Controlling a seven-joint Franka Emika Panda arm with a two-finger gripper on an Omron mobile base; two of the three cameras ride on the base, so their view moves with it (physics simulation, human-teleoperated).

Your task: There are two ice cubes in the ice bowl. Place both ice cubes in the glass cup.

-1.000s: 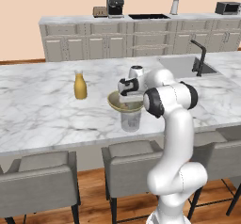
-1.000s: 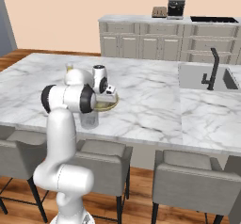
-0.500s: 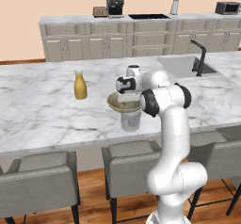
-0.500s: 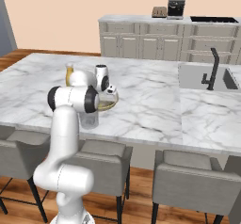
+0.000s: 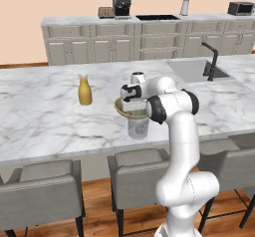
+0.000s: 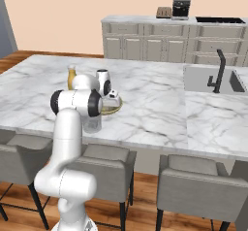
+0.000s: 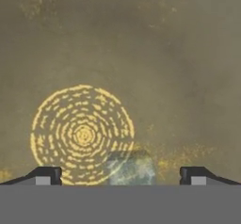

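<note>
My gripper reaches down into the olive-yellow ice bowl, and its jaws stand wide open. A pale translucent ice cube lies on the bowl's floor between the two fingertips, beside a yellow spiral pattern. From the base views the hand hovers right over the ice bowl on the marble island. The clear glass cup stands just in front of the bowl, toward the counter's front edge. In the right base view the gripper is over the bowl, and the glass cup sits partly behind my forearm.
An orange bottle stands left of the bowl on the island. A sink with a black faucet lies at the right end. Grey stools line the near side of the island.
My arm has shifted only slightly over the bowl. The jaws stay wide open and nothing has been taken hold of.
</note>
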